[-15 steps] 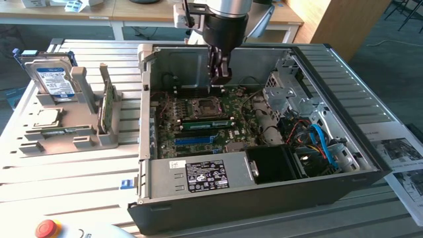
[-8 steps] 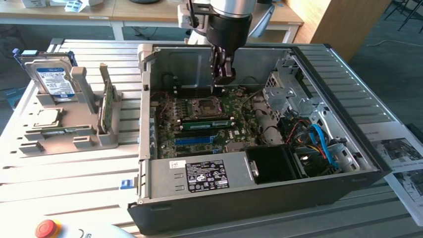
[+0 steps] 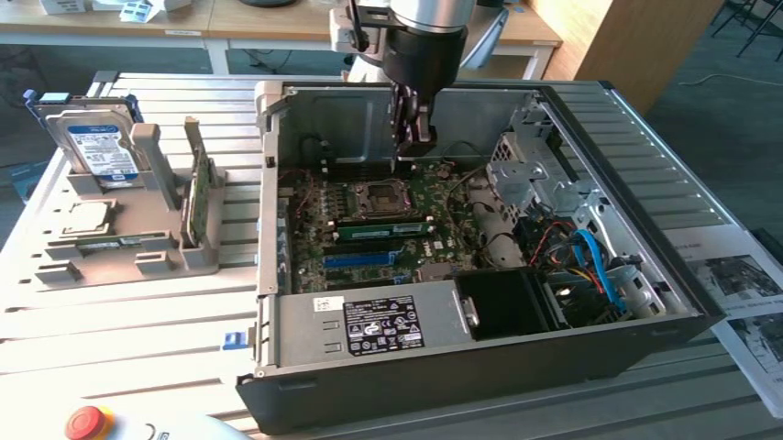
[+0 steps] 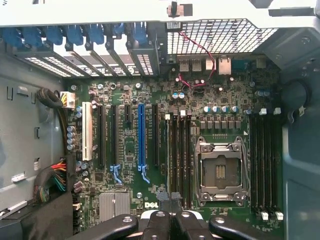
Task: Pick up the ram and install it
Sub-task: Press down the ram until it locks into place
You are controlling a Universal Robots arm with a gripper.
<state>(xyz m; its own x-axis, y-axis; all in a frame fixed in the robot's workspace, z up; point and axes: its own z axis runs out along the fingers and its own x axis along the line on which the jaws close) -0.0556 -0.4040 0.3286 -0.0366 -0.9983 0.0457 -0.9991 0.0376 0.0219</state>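
One ram (image 3: 385, 229), a long thin green stick, stands on edge in a slot just beside the CPU socket (image 3: 380, 197) inside the open computer case (image 3: 367, 367). A second thin green stick (image 3: 123, 241) lies flat on the grey holder (image 3: 183, 257) at the exterior view's left. My gripper (image 3: 413, 147) hangs inside the case above the middle of the motherboard, well above the seated stick, shut with nothing between its fingers. In the wrist view the gripper (image 4: 170, 220) is closed over the dark memory slots (image 4: 178, 155) next to the empty CPU socket (image 4: 220, 172).
The holder also carries an upright hard drive (image 3: 101, 147), a tall green card (image 3: 192, 188) and a CPU chip (image 3: 80, 217). A blue slot strip (image 3: 367, 259), drive cage (image 3: 538, 179) and cables (image 3: 593, 266) crowd the case. A red stop button (image 3: 86, 422) sits at the front.
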